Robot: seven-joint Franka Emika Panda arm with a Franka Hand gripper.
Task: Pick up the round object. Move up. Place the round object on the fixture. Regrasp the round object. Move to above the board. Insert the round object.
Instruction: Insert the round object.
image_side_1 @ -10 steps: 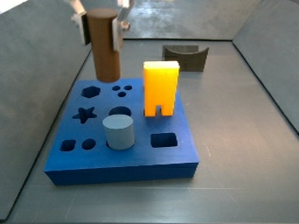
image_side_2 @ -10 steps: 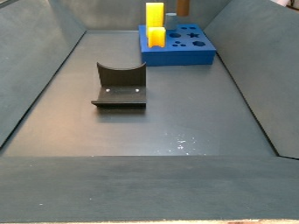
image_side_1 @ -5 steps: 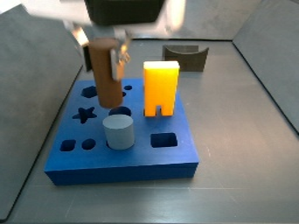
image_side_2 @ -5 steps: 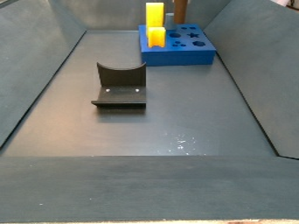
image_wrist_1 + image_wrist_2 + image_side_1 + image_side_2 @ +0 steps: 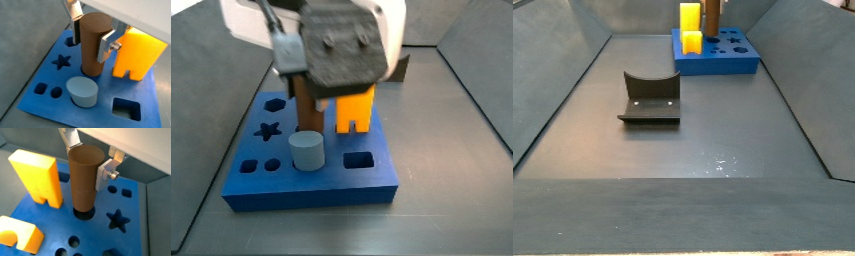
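My gripper [image 5: 92, 39] is shut on the round object [image 5: 93, 47], a brown peg held upright between the silver fingers [image 5: 107, 44]. Both wrist views show the peg's lower end just above a round hole of the blue board [image 5: 40, 107]; the dark hole rim shows around it [image 5: 83, 214]. In a side view the gripper [image 5: 305, 85] stands low over the board [image 5: 305, 190] and hides most of the peg [image 5: 305, 108]. The dark fixture [image 5: 649, 97] stands empty on the floor, well away from the board [image 5: 716, 58], where the peg [image 5: 711, 15] rises.
A tall orange-yellow block [image 5: 137, 52] stands in the board right beside the peg, also seen in a side view [image 5: 356, 112]. A pale grey-blue cylinder [image 5: 82, 91] sits in a hole just in front. Star, square and small round holes lie open. Grey walls enclose the floor.
The gripper has come down with the peg; the peg's lower end has gone from higher above the board to just above the round hole beside the orange-yellow block.
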